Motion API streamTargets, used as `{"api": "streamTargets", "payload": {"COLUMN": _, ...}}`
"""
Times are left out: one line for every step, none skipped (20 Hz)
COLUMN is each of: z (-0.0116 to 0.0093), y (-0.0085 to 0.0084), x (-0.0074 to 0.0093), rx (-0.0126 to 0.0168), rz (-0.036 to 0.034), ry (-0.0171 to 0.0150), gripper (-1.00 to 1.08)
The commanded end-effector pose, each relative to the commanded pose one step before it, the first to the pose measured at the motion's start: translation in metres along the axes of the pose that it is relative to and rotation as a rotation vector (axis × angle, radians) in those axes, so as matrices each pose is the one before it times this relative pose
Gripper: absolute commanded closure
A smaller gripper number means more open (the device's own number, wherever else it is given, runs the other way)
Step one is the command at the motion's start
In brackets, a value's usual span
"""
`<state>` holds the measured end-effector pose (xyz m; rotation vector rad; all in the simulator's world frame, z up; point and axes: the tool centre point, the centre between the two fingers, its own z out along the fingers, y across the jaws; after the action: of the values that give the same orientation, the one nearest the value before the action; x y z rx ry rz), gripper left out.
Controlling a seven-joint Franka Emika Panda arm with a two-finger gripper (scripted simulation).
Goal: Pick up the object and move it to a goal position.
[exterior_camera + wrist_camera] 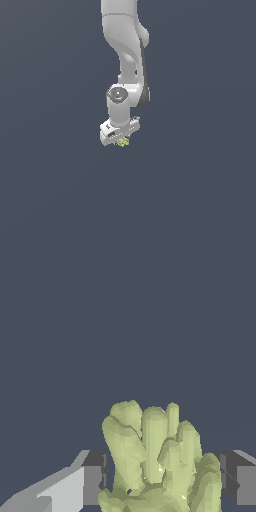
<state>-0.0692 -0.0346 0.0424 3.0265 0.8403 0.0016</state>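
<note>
The claw (121, 140) is clenched on the yellow-green clump (157, 461), which sits between its two fingers (92, 483) just under the white hand. The lumpy surface gives the pads poor contact, so I judge the clump may twist or slip out if the arm moves fast toward the goal.

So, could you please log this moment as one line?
arm: Panda | pincer: shut on clump | clump: between fingers, yellow-green | goal: not visible

Exterior view distant; wrist view close; both share the clump (122, 142).
</note>
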Motion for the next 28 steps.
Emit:
{"api": "streamTargets", "payload": {"z": 0.00114, "y": -0.00045, "x": -0.00003, "rx": 0.00094, "rz": -0.00038, "ry": -0.00081, "gripper": 1.08}}
{"api": "streamTargets", "payload": {"z": 0.00000, "y": 0.00000, "x": 0.00000, "rx": 0.00000, "rz": 0.00000, "ry": 0.00000, "gripper": 1.08}}
{"api": "streamTargets", "payload": {"z": -0.00115, "y": 0.00026, "x": 0.00084, "rx": -0.00142, "rz": -0.00041, "ry": 0.00188, "gripper": 1.08}}
{"api": "streamTargets", "payload": {"z": -0.00019, "y": 0.00020, "x": 0.00006, "rx": 0.00000, "rz": 0.00000, "ry": 0.00000, "gripper": 1.08}}
{"api": "streamTargets", "payload": {"z": -0.00058, "y": 0.00059, "x": 0.00018, "rx": 0.00000, "rz": 0.00000, "ry": 0.00000, "gripper": 1.08}}
{"api": "streamTargets", "payload": {"z": -0.00096, "y": 0.00099, "x": 0.00030, "rx": 0.00000, "rz": 0.00000, "ry": 0.00000, "gripper": 1.08}}
{"api": "streamTargets", "payload": {"z": -0.00134, "y": 0.00138, "x": 0.00042, "rx": 0.00000, "rz": 0.00000, "ry": 0.00000, "gripper": 1.08}}
{"api": "streamTargets", "payload": {"z": -0.00173, "y": 0.00177, "x": 0.00054, "rx": 0.00000, "rz": 0.00000, "ry": 0.00000, "gripper": 1.08}}
{"api": "streamTargets", "payload": {"z": -0.00211, "y": 0.00217, "x": 0.00066, "rx": 0.00000, "rz": 0.00000, "ry": 0.00000, "gripper": 1.08}}
{"api": "streamTargets", "payload": {"z": -0.00249, "y": 0.00256, "x": 0.00078, "rx": 0.00000, "rz": 0.00000, "ry": 0.00000, "gripper": 1.08}}
{"api": "streamTargets", "payload": {"z": -0.00287, "y": 0.00295, "x": 0.00090, "rx": 0.00000, "rz": 0.00000, "ry": 0.00000, "gripper": 1.08}}
{"api": "streamTargets", "payload": {"z": -0.00325, "y": 0.00335, "x": 0.00102, "rx": 0.00000, "rz": 0.00000, "ry": 0.00000, "gripper": 1.08}}
{"api": "streamTargets", "payload": {"z": -0.00354, "y": 0.00372, "x": 0.00117, "rx": 0.00063, "rz": -0.00012, "ry": 0.00025, "gripper": 1.08}}
{"api": "streamTargets", "payload": {"z": -0.00400, "y": 0.00413, "x": 0.00127, "rx": 0.00000, "rz": 0.00000, "ry": 0.00000, "gripper": 1.08}}
{"api": "streamTargets", "payload": {"z": -0.00436, "y": 0.00449, "x": 0.00138, "rx": 0.00000, "rz": 0.00000, "ry": 0.00000, "gripper": 1.08}}
{"api": "streamTargets", "payload": {"z": -0.00468, "y": 0.00483, "x": 0.00149, "rx": 0.00000, "rz": 0.00000, "ry": 0.00000, "gripper": 1.08}}
{"api": "streamTargets", "payload": {"z": -0.00498, "y": 0.00514, "x": 0.00160, "rx": 0.00000, "rz": 0.00000, "ry": 0.00000, "gripper": 1.08}}
{"api": "streamTargets", "payload": {"z": -0.00510, "y": 0.00543, "x": 0.00172, "rx": 0.00066, "rz": -0.00012, "ry": 0.00017, "gripper": 1.08}}
{"api": "streamTargets", "payload": {"z": -0.00550, "y": 0.00569, "x": 0.00178, "rx": 0.00000, "rz": 0.00000, "ry": 0.00000, "gripper": 1.08}}
{"api": "streamTargets", "payload": {"z": -0.00572, "y": 0.00593, "x": 0.00186, "rx": 0.00000, "rz": 0.00000, "ry": 0.00000, "gripper": 1.08}}
{"api": "streamTargets", "payload": {"z": -0.00592, "y": 0.00615, "x": 0.00194, "rx": 0.00000, "rz": 0.00000, "ry": 0.00000, "gripper": 1.08}}
{"api": "streamTargets", "payload": {"z": -0.00610, "y": 0.00635, "x": 0.00201, "rx": 0.00000, "rz": 0.00000, "ry": 0.00000, "gripper": 1.08}}
{"api": "streamTargets", "payload": {"z": -0.00626, "y": 0.00653, "x": 0.00207, "rx": 0.00000, "rz": 0.00000, "ry": 0.00000, "gripper": 1.08}}
{"api": "streamTargets", "payload": {"z": -0.00622, "y": 0.00669, "x": 0.00217, "rx": 0.00048, "rz": -0.00010, "ry": 0.00001, "gripper": 1.08}}
{"api": "streamTargets", "payload": {"z": -0.00649, "y": 0.00680, "x": 0.00218, "rx": 0.00000, "rz": 0.00000, "ry": 0.00000, "gripper": 1.08}}
{"api": "streamTargets", "payload": {"z": -0.00635, "y": 0.00667, "x": 0.00215, "rx": 0.00000, "rz": 0.00000, "ry": 0.00000, "gripper": 1.08}}
{"api": "streamTargets", "payload": {"z": -0.00614, "y": 0.00647, "x": 0.00209, "rx": 0.00000, "rz": 0.00000, "ry": 0.00000, "gripper": 1.08}}
{"api": "streamTargets", "payload": {"z": -0.00595, "y": 0.00628, "x": 0.00204, "rx": 0.00000, "rz": 0.00000, "ry": 0.00000, "gripper": 1.08}}
